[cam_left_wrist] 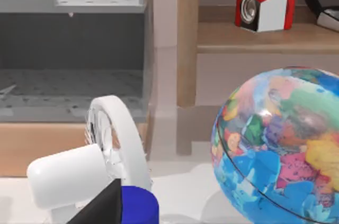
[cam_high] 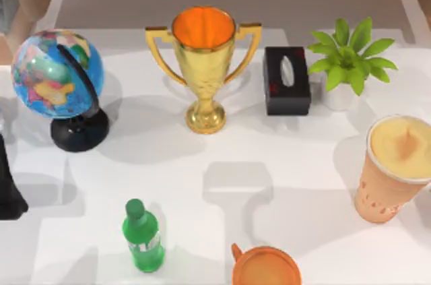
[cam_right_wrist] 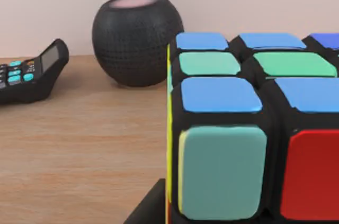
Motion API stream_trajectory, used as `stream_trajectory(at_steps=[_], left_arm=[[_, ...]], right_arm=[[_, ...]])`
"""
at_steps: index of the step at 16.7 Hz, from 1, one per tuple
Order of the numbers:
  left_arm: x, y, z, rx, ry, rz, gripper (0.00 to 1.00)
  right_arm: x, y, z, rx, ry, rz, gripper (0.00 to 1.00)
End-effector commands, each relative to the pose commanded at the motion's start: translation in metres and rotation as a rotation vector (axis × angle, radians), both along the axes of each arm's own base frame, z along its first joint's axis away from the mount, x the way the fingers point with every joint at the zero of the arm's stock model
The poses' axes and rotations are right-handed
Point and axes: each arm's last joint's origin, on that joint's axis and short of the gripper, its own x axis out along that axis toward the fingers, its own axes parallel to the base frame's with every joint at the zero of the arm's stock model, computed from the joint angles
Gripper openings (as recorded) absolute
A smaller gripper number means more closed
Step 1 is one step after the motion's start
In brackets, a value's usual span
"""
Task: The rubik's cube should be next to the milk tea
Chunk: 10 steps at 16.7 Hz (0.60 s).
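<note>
The rubik's cube (cam_right_wrist: 254, 128) sits on a wooden shelf (cam_right_wrist: 79, 144), very close in the right wrist view, with blue and green squares on top and a pale green and a red square facing me. A dark part of my right gripper (cam_right_wrist: 152, 209) lies against the cube's yellow side. The milk tea (cam_high: 396, 167), a tall pale-orange cup with a creamy top, stands at the table's right edge. My left arm (cam_high: 8, 194) is parked at the table's left edge.
A globe (cam_high: 59, 76), gold trophy (cam_high: 204, 62), black tissue box (cam_high: 287, 80) and potted plant (cam_high: 347, 62) line the table's back. A green bottle (cam_high: 142, 236) and an orange mug (cam_high: 266, 268) stand in front. A round black speaker (cam_right_wrist: 136, 38) and a calculator (cam_right_wrist: 29, 73) share the shelf.
</note>
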Motion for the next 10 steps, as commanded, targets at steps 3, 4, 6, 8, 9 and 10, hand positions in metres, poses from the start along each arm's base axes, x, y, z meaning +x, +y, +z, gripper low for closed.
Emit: stream_trajectory(at_steps=[3, 4, 6, 8, 9, 10], left_arm=[[0.000, 0.000, 0.000, 0.000, 0.000, 0.000, 1.00], [0.000, 0.000, 0.000, 0.000, 0.000, 0.000, 1.00], [0.000, 0.000, 0.000, 0.000, 0.000, 0.000, 1.00], [0.000, 0.000, 0.000, 0.000, 0.000, 0.000, 1.00], [0.000, 0.000, 0.000, 0.000, 0.000, 0.000, 1.00], [0.000, 0.000, 0.000, 0.000, 0.000, 0.000, 1.00]], right_arm=[[-0.030, 0.015, -0.013, 0.019, 0.193, 0.095, 0.00], [-0.040, 0.019, -0.021, 0.020, 0.273, 0.119, 0.00], [-0.056, 0.027, -0.042, 0.015, 0.449, 0.148, 0.00], [-0.069, 0.034, -0.067, 0.001, 0.635, 0.155, 0.00], [-0.074, 0.038, -0.081, -0.008, 0.730, 0.150, 0.00], [-0.078, 0.042, -0.096, -0.020, 0.823, 0.140, 0.00]])
